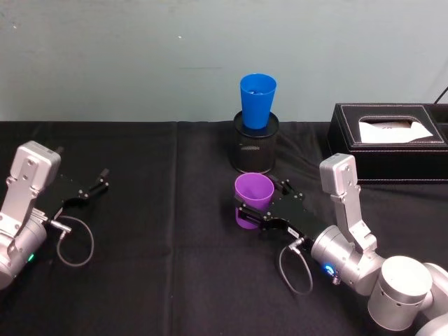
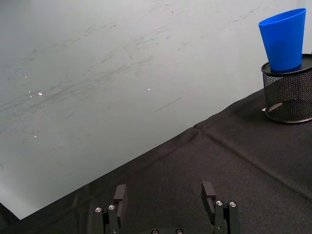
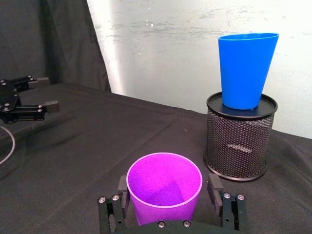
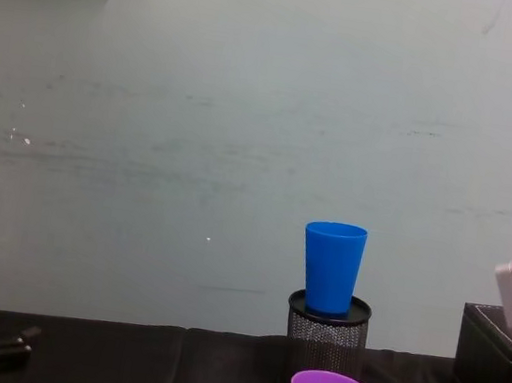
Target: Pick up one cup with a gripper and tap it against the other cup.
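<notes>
While parted, gripper [image 3: 167, 186] astride purple cup [image 3: 164, 192].

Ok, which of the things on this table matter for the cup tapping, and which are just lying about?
Job: purple cup; right gripper, open around it; blue cup.
Lying about: mesh pen holder under the blue cup; black tissue box; left gripper, parked open on the left.

Four views, one black counter [image 1: 140, 280]
Head looks down, chest level, wrists close behind fingers [image 2: 208, 195]; all share the blue tapered plastic tumbler [image 3: 246, 68].
</notes>
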